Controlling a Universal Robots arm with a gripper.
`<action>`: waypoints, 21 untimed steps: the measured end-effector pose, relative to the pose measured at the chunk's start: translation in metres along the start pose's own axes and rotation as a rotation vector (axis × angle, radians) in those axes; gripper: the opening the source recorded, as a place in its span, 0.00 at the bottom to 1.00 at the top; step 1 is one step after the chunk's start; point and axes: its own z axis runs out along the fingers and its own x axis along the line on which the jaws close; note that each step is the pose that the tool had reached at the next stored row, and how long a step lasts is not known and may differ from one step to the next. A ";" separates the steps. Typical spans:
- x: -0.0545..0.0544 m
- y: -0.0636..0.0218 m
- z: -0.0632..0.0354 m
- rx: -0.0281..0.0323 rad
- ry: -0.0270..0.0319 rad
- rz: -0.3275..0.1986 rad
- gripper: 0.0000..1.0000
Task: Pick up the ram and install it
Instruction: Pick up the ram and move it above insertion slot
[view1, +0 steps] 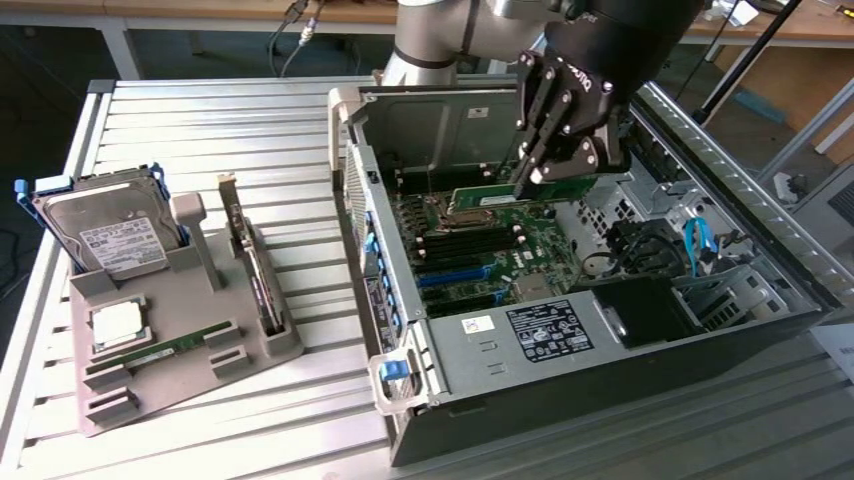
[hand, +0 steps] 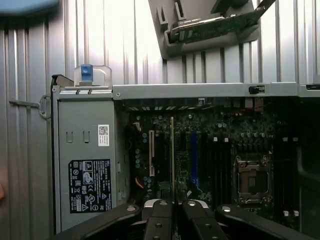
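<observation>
Gripper clamped on the ram, holding it over the motherboard, between the case walls.

Green ram level above motherboard

White lettering on the black housing of the gripper — cut off, no whole word legible. On the power supply, 1 black label crowded with white print and a row of small warning signs, wording too fine to read. Just above that label in the wrist view, 1 white sticker with a square code pattern and tiny print, unreadable. On the hard drive, 1 white label with dark lines of print — none legible. No brand or number readable anywhere.
</observation>
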 end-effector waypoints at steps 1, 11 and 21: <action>0.000 -0.0031 0.0000 0.0000 0.0000 0.000 0.13; -0.001 -0.0430 -0.0001 0.0001 -0.0002 0.004 0.13; -0.003 -0.0815 -0.0005 0.0001 0.0000 0.008 0.13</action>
